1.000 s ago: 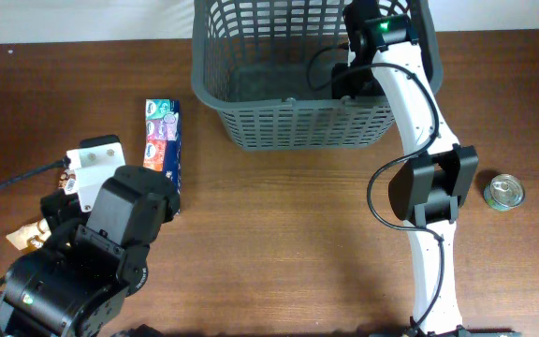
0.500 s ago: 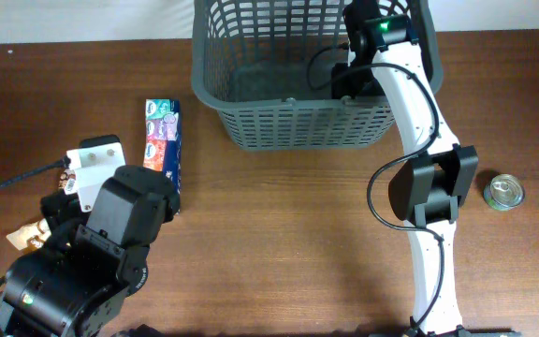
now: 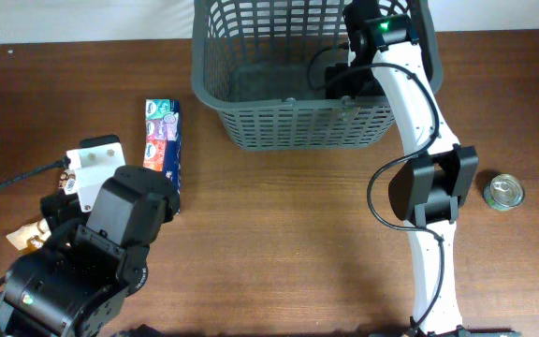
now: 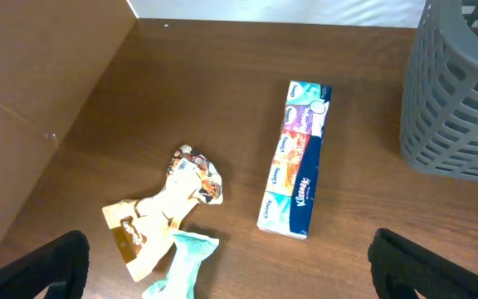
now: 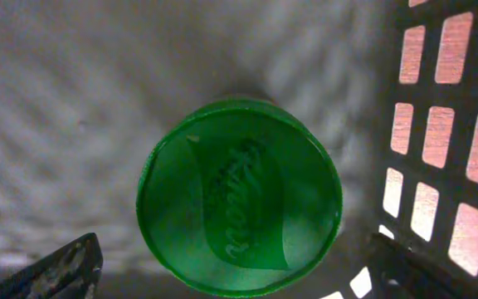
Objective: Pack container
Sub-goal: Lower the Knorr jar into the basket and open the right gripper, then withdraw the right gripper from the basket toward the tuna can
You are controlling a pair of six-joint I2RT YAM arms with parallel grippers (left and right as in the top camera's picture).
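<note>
When the overhead view is set against that of a second ago, almost nothing is found changed: only the outline of the right gripper (image 5: 235, 270), seen through the lattice, is slightly altered. Both arms, the container (image 3: 288, 122) and the loose items are found in the same places.

The container is placed at 12 o'clock on the table (image 3: 279, 234), upright, its far part cut off by the picture's edge. The right arm (image 3: 419, 140) is reached into it from 5 o'clock, so its near right rim is covered and the green-lidded jar (image 5: 239, 195) is hidden from above. In the right wrist view the jar is seen upright on the container's solid floor, with the slotted wall just beside it at 3 o'clock. The right fingers are spread wide, one at each side of the lid, and the lid is not touched by either.

The left gripper (image 4: 235, 266) is also spread wide, with nothing between its fingers, and is held above the table at 8 o'clock. Below it lie crumpled snack wrappers (image 4: 160, 216) and, at 1 o'clock from them, a tissue pack (image 4: 295, 158), apart from the container. A tin can (image 3: 504, 192) is seen alone at 3 o'clock, beyond the right arm.
</note>
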